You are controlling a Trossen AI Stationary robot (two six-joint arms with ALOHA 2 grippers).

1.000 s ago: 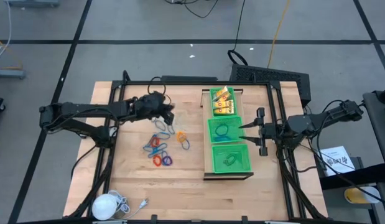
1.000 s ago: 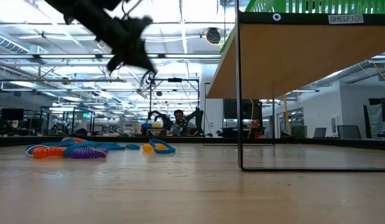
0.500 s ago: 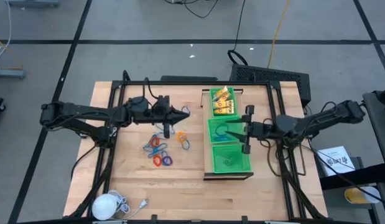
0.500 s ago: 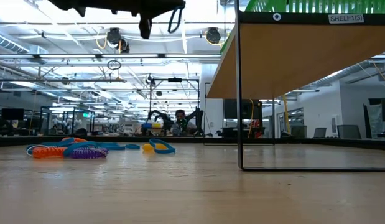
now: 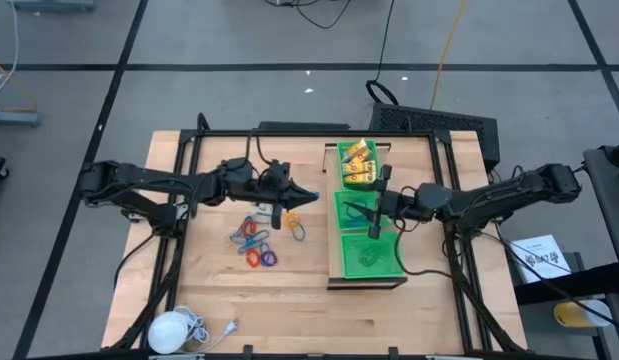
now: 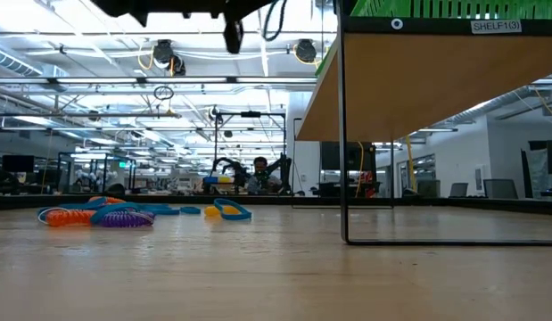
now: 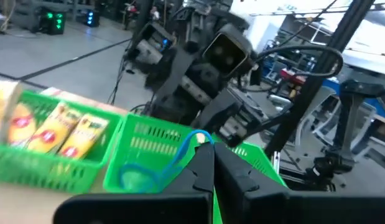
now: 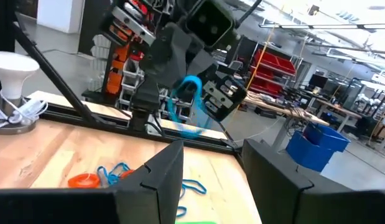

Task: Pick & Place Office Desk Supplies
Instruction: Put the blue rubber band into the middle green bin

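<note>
My left gripper (image 5: 309, 197) is raised above the table just left of the green mesh trays (image 5: 338, 236), shut on a thin blue ring (image 7: 180, 154). In the low view it shows at the top edge (image 6: 232, 34). My right gripper (image 5: 361, 210) hovers open over the middle tray, pointing toward the left gripper. Yellow packets (image 5: 356, 165) lie in the far tray, and a blue ring (image 5: 355, 213) lies in the middle one. Red, orange, purple and blue rings and blue clips (image 5: 259, 240) lie flat on the wood. My left gripper pinches the blue ring at its upper end (image 7: 202, 135) between the two fingertips, which point level toward the table's right. The ring is lifted clear and hangs slack below and ahead of the fingers (image 8: 191, 102).
A white round object with a cord (image 5: 172, 328) sits at the table's near left corner. The trays stand on a raised shelf with thin black legs (image 6: 343, 143). The near tray (image 5: 370, 256) holds green items. Bare wood lies between the loose rings and the shelf.
My left gripper has risen and moved toward the table's right, carrying the blue ring up to the shelf's left side. My right gripper has moved toward the table's left, from beyond the shelf to over the middle tray.
</note>
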